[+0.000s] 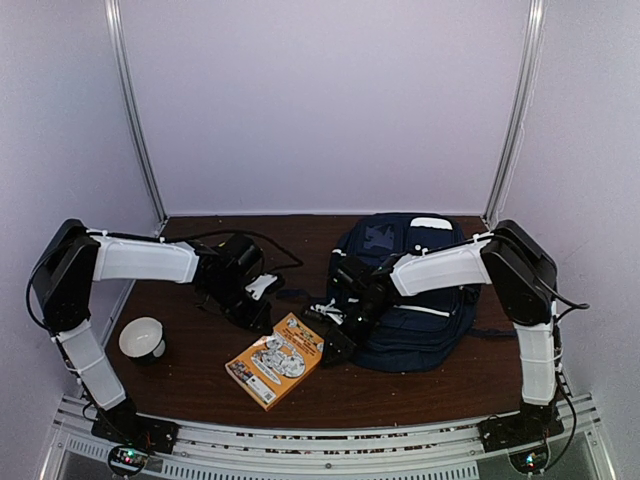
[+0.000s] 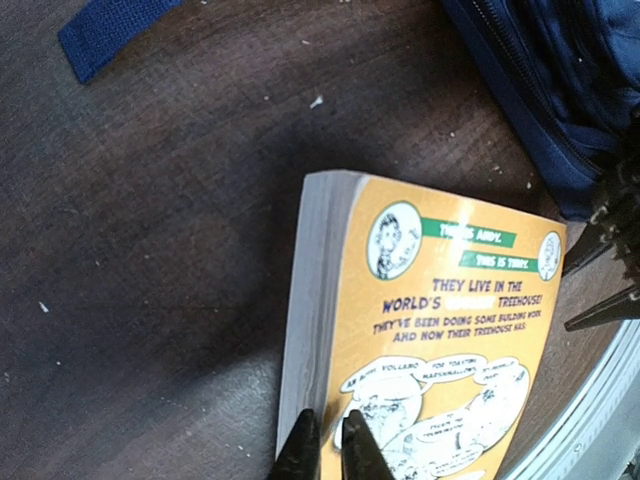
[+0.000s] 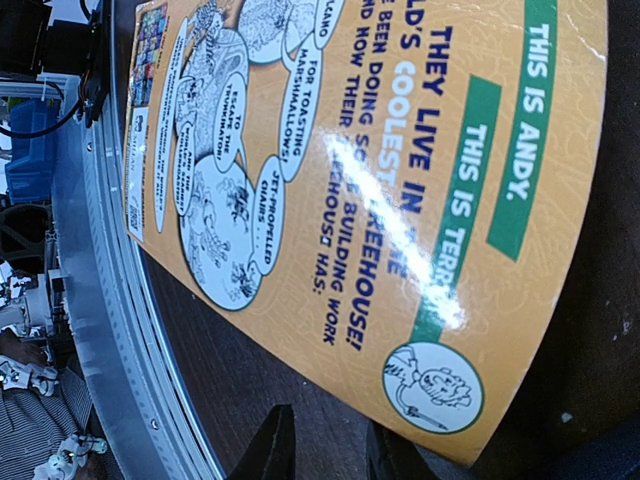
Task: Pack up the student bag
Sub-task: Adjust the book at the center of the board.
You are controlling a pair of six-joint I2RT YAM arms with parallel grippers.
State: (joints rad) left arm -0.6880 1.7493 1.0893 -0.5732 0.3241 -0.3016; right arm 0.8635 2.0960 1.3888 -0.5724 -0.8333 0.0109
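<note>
Orange paperback (image 1: pixel 277 360) lies flat on the dark table (image 1: pixel 200 385) at 6 o'clock, with the navy student bag (image 1: pixel 410 330) lying just beside it at 2 o'clock, no open compartment visible. The right end effector (image 3: pixel 325 455), jaws narrow with bare wood between them, sits at the book's corner nearest the bag. The left end effector (image 2: pixel 328 445), narrowed to a slit with nothing seen in it, hovers by the page-edge corner. Likely hazards: slim jaws nudging rather than gripping, skidding the book toward the near edge, creasing its glossy cover, or meeting a closed zip.
</note>
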